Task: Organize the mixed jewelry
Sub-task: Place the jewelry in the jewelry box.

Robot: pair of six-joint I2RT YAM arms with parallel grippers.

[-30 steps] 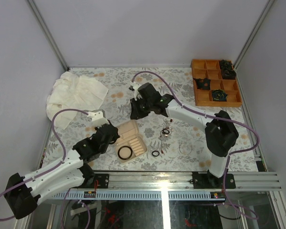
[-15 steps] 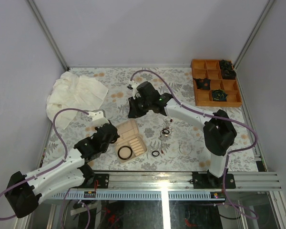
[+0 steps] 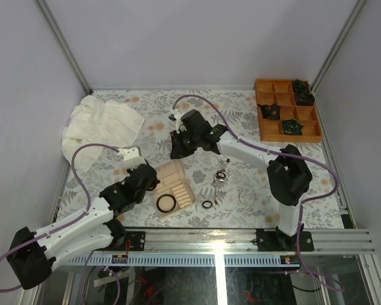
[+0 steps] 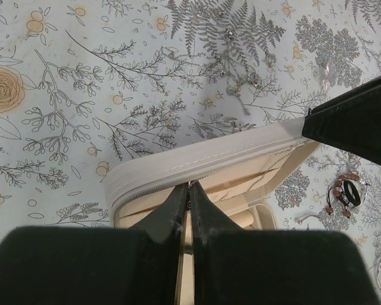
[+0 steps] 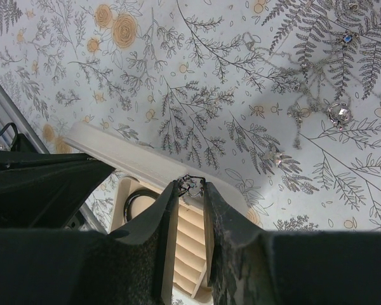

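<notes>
The beige ridged jewelry box [image 3: 175, 184] lies open near the table's front. A black bangle [image 3: 166, 203] rests in its near end. My right gripper [image 3: 176, 152] hovers just beyond the box's far end, shut on a small dark wiry ring [image 5: 192, 184]. My left gripper [image 4: 189, 186] is shut, its tips hovering over the box's open lid [image 4: 197, 159]. Loose jewelry lies right of the box: a cluster with a black ring and pink beads [image 4: 344, 193], a black ring [image 3: 207, 204], a thin hoop [image 3: 246, 198]. Small crystals [image 5: 338, 113] glint on the cloth.
An orange compartment tray [image 3: 267, 122] with dark rosettes [image 3: 291, 126] sits at the back right. A crumpled white cloth [image 3: 101, 124] lies at the back left. A metal rail [image 3: 241, 240] runs along the near edge.
The right arm has barely moved, with the ring held. The left arm and the box have not moved.
</notes>
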